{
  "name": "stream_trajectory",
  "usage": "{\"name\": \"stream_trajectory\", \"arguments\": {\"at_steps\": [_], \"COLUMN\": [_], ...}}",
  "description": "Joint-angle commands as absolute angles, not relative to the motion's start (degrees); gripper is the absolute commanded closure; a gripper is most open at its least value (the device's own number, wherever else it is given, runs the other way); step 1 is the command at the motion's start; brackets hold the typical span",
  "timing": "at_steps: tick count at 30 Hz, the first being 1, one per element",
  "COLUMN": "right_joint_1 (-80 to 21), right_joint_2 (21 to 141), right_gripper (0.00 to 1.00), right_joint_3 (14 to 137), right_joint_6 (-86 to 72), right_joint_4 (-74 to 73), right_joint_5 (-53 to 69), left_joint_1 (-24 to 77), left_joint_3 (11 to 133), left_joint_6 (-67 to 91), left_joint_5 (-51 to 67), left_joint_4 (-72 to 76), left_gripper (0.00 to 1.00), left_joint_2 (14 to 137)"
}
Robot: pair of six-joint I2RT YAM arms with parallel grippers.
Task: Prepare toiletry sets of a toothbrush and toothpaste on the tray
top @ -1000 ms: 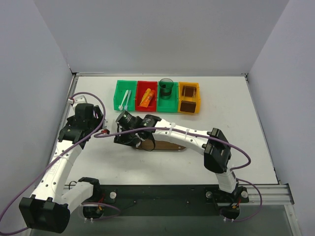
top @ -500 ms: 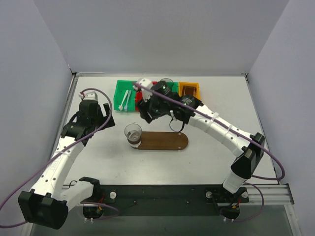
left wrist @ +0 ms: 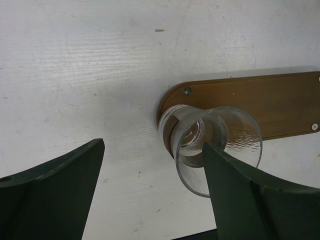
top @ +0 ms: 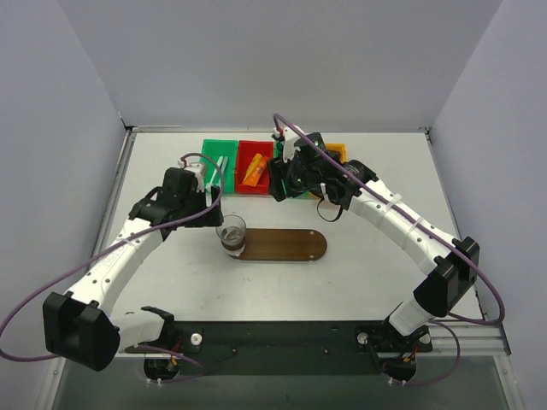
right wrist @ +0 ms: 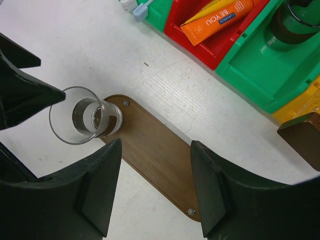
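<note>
Nearest us, the tray (top: 286,246) lies flat on the table, with a clear cup (top: 231,231) upright on its left end, where it stood half a second ago. The left gripper (top: 214,207) has swung in from the left since then and now sits just beside the cup. In its wrist view we see its jaws spread wide around nothing, and the right finger (left wrist: 250,200) overlaps the cup's rim (left wrist: 220,142); we cannot tell whether they touch.

Farther back, the right gripper (top: 278,184) has moved right and away from the tray, over the front of the bins. Its fingers (right wrist: 95,190) are half open and empty.

Farthest, the two white toothbrushes (top: 222,165) lie in the green bin (top: 208,171), partly hidden by the left arm. The orange toothpaste (right wrist: 220,17) rests in the red bin (right wrist: 200,47), with a yellow tube just behind it. Nothing of the set but the cup is on the tray yet.
</note>
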State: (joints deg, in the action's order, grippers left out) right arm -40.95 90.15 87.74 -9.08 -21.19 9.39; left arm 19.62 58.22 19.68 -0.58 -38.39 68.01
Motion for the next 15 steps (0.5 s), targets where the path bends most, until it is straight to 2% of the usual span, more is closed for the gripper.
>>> {"name": "stream_trajectory", "arguments": {"at_steps": [1, 6, 11, 15], "right_joint_1": [-41.31, -41.4, -41.4, -41.4], "right_joint_2": [88.5, 89.73, 90.26, 90.35], "right_gripper": [0.48, 0.48, 0.48, 0.49], "right_joint_3": [86.92, 88.15, 88.07, 87.98], "right_joint_6": [-11.86, -12.13, -12.04, -11.87], "right_joint_4": [-18.81, -18.81, -18.81, -18.81], "right_joint_5": [10.11, 9.76, 9.49, 8.97], "left_joint_1": [21.53, 24.6, 25.66, 26.37], "left_joint_3": [61.69, 64.68, 64.51, 63.72], "left_joint_6": [17.05, 14.86, 14.5, 15.03], "left_joint_5": [2.64, -2.54, -4.74, -6.06], "left_joint_4": [-36.73, -39.55, -41.22, -42.1], "left_gripper": [0.11, 0.16, 0.27, 0.3], "left_joint_2": [71.18, 73.82, 74.62, 74.79]}}
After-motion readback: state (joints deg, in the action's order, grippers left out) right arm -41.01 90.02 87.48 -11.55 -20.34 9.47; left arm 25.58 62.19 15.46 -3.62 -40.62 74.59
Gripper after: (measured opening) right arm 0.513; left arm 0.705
